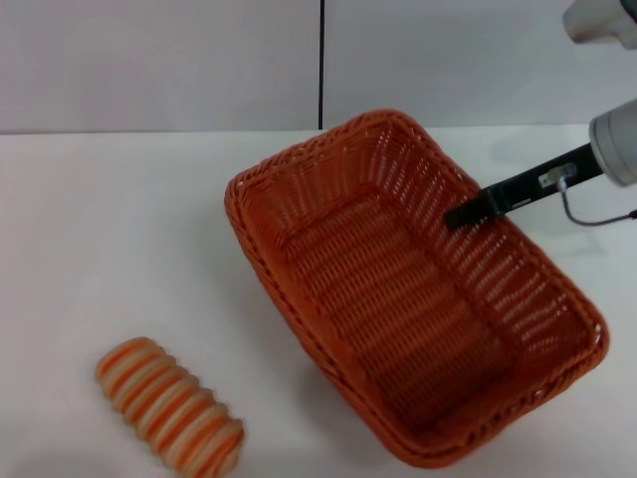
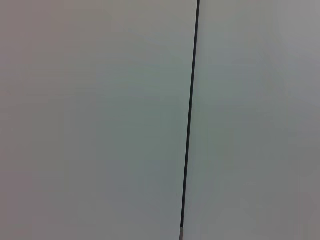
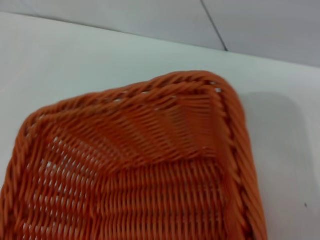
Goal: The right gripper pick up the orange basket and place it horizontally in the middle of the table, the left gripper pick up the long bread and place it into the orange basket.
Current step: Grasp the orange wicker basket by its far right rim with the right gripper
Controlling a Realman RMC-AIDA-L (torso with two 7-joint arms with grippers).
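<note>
The orange basket [image 1: 289,229] lies at a slant on the white table [image 1: 119,229], right of the middle, and holds nothing. My right gripper [image 1: 466,212] comes in from the right and sits at the basket's right long rim, near its middle. The right wrist view looks down on one corner of the basket [image 3: 150,87] and its woven floor. The long bread [image 1: 169,406], striped orange and cream, lies on the table near the front left, well apart from the basket. The left gripper is out of view.
A grey wall with a dark vertical seam [image 1: 321,65] stands behind the table. The left wrist view shows only that wall and its seam [image 2: 190,120]. Bare tabletop [image 3: 75,55] stretches left of the basket.
</note>
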